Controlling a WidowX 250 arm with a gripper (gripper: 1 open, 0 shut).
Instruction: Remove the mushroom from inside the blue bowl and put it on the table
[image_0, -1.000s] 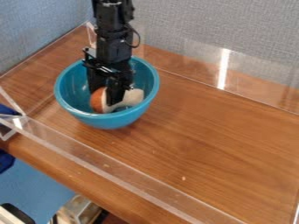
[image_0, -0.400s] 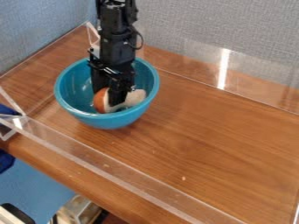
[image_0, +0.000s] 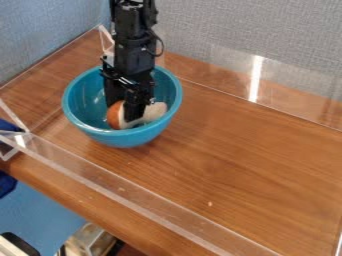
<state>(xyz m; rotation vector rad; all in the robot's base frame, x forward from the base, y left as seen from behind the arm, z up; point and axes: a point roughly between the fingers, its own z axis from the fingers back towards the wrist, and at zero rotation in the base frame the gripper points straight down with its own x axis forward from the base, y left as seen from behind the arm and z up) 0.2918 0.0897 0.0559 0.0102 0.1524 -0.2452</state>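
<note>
A glossy, round turquoise blue bowl (image_0: 120, 112) was found near the far left corner of the wood-grain table (image_0: 234, 140). The black gripper (image_0: 128, 100) was lowered vertically into it, jaws closed on the mushroom (image_0: 123, 113), whose rounded orange-brown cap and white stem lay inside the bowl.

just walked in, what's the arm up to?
The arm is reaching straight down into the blue bowl, which sits near the back left of the table. Its end effector is down inside the bowl, shut on the mushroom. The mushroom is not yet lifted out of the bowl, so nothing has been set on the table.
</note>
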